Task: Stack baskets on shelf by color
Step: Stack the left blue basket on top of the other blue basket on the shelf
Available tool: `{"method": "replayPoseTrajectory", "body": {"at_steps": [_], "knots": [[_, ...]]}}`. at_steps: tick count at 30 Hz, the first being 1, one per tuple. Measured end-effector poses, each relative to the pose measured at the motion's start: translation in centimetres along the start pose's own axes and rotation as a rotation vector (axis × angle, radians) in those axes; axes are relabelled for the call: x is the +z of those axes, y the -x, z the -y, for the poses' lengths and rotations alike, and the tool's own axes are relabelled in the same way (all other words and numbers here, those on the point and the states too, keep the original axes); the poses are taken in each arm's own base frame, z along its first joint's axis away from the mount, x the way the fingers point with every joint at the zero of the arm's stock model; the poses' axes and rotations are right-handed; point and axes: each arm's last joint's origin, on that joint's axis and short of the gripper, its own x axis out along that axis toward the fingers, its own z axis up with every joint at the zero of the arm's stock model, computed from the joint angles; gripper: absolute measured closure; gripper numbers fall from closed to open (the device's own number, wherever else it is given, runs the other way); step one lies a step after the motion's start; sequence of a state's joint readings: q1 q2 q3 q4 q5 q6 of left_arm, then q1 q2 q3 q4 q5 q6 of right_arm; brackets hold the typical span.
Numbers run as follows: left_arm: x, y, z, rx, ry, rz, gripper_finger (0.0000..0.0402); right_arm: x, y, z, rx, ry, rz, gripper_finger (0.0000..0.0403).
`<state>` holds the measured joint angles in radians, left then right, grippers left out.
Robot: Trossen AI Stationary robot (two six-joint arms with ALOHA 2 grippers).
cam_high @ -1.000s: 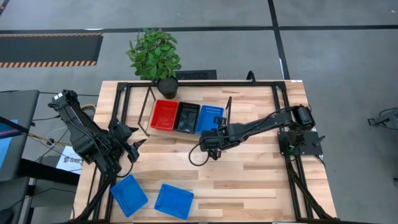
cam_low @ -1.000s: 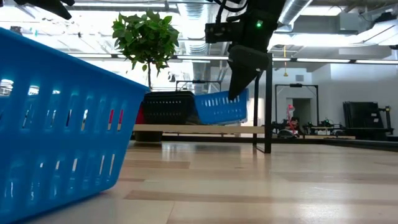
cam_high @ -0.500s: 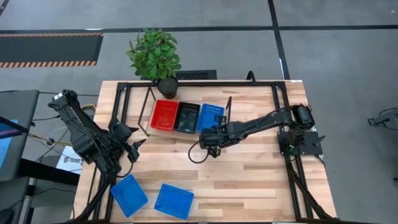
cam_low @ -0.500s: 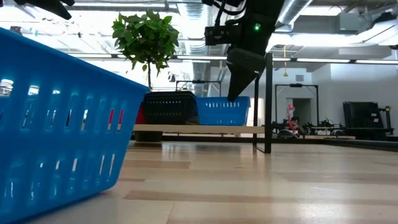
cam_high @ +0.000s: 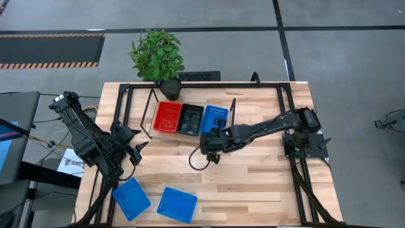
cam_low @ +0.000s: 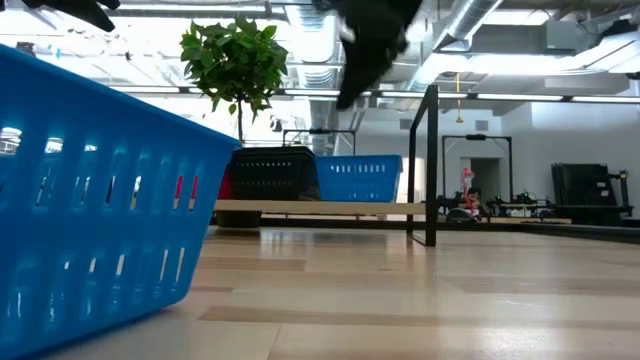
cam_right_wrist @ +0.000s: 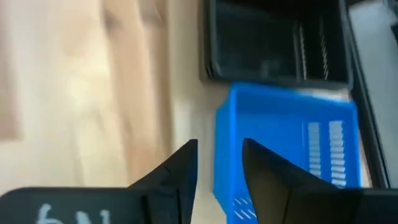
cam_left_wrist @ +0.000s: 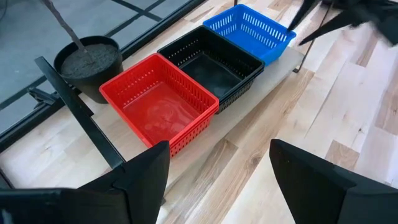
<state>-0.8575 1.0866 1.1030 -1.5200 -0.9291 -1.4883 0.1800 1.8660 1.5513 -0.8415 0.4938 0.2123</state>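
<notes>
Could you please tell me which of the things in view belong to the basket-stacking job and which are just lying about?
Job:
red basket, black basket and blue basket on the shelf
two blue baskets on the table, and

Lying about:
potted plant

- Low view: nearest blue basket [cam_low: 100,190] is cut off by the left and bottom edges.
- Low view: right end effector [cam_low: 365,45] is motion-blurred and cropped at the top edge.
- Low view: red basket [cam_low: 225,183] is mostly hidden behind the nearest blue basket.

overhead, table-level, two wrist views, shared shelf [cam_high: 190,134]
</notes>
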Motion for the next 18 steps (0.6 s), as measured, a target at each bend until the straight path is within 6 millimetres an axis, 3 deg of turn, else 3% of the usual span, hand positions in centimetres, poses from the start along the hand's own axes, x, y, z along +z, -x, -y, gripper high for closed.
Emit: {"method": "replayPoseTrajectory", "body": {"at_steps": [5,12,18], "knots": [[0.0,0.0,0.0,0.000,0.000,-0.002,0.0136,2.1,3.6,-1.3,0.134,-0.003,0.097,0.0248],[-0.1,0.0,0.2,-0.015,0.016,-0.038,0.0136,3.6,7.8,-5.7,0.523,0.033,0.296,0.0245],[-0.1,0.0,0.4,-0.030,0.034,-0.036,0.0136,3.0,7.9,-11.5,0.590,0.213,0.421,0.0244]]}}
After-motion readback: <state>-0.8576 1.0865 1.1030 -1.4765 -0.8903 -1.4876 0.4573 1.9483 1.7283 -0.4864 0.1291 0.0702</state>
